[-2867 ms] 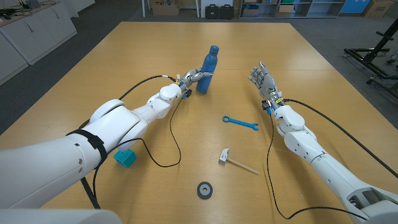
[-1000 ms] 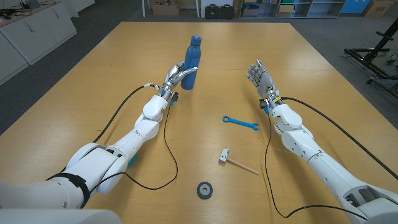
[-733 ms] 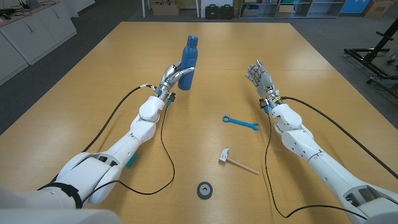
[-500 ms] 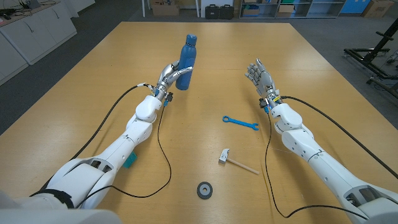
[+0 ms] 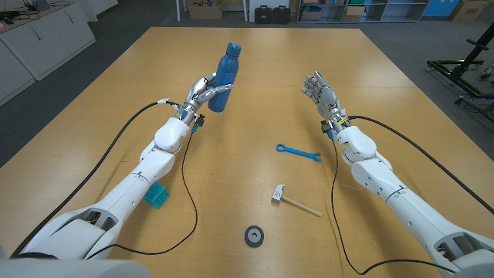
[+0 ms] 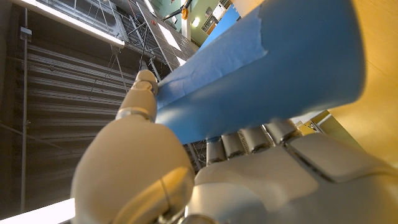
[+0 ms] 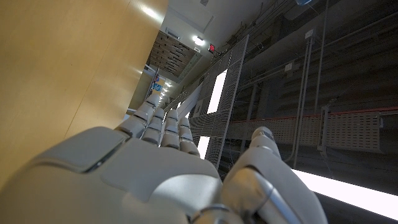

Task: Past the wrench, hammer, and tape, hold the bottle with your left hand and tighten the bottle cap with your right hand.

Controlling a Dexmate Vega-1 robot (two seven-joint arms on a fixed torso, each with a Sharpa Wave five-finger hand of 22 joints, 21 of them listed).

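The left hand (image 5: pixel 202 91) gripped the tilted blue bottle (image 5: pixel 221 68) to steady it, while the right hand (image 5: pixel 319 89), open and empty, waited well right of the bottle.

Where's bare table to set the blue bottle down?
Bare wood lies between the left hand gripping the blue bottle and the open right hand. Crowded nearer: blue wrench, wooden-handled hammer, dark tape roll.

Matt blue bottle (image 5: pixel 223 76); smooth wooden table (image 5: pixel 255 69).
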